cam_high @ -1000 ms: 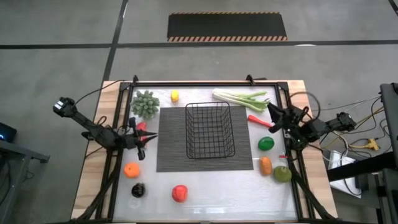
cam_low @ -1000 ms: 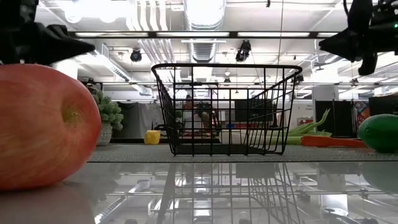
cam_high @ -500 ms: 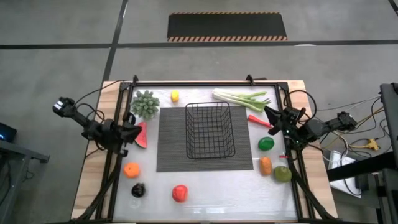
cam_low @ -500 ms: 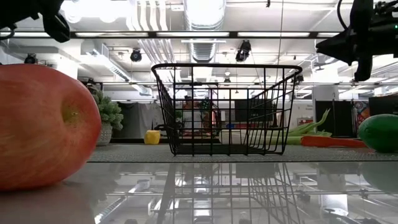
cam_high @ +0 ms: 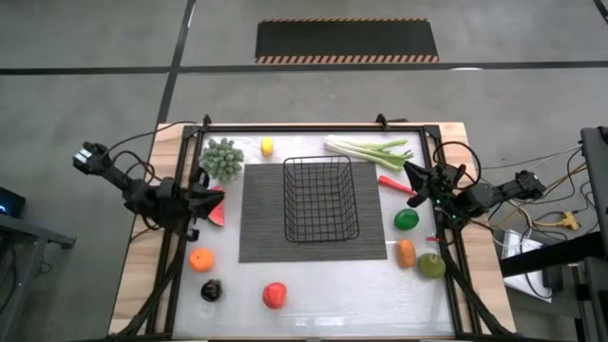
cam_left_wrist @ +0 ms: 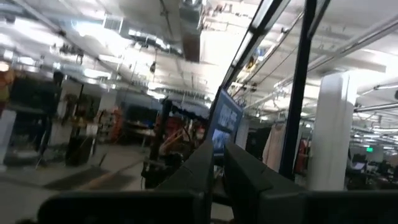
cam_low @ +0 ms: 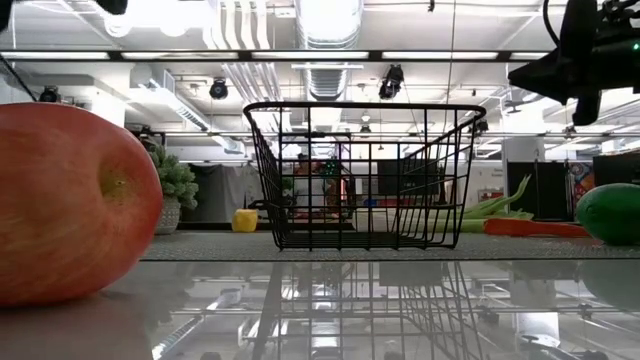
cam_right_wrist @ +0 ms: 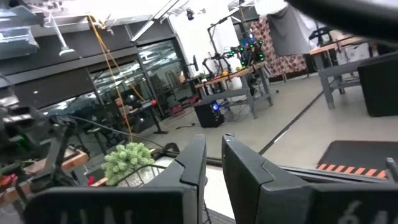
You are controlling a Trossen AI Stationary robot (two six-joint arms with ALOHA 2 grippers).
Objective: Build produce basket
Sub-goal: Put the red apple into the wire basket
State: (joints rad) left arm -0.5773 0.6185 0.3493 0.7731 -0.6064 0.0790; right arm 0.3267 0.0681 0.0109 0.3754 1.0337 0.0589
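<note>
The black wire basket (cam_high: 321, 198) stands on a dark ribbed mat (cam_high: 261, 237) in the middle of the table. Produce lies around it. A leek (cam_high: 370, 149), a red chili (cam_high: 394, 184), a green round piece (cam_high: 407, 219), an orange piece (cam_high: 406, 252) and a green pear (cam_high: 432, 265) lie to the right. A red slice (cam_high: 218, 211), an orange (cam_high: 200, 258), a dark piece (cam_high: 211, 290) and a red apple (cam_high: 275, 294) lie to the left and front. My left gripper (cam_high: 214, 194) is shut and empty, raised above the red slice. My right gripper (cam_high: 411, 174) is shut and empty, held above the chili.
A green leafy bunch (cam_high: 221, 159) and a small yellow piece (cam_high: 267, 146) lie at the far left. A black frame (cam_high: 313, 127) borders the table. In the low view the apple (cam_low: 70, 200) fills the near left. Bare tabletop lies in front of the mat.
My left gripper has risen from low over the red slice, tipped its fingers upward and rolled, drawing back a little toward the table's left edge. It has stayed shut. The red slice, partly covered before, is still partly covered.
</note>
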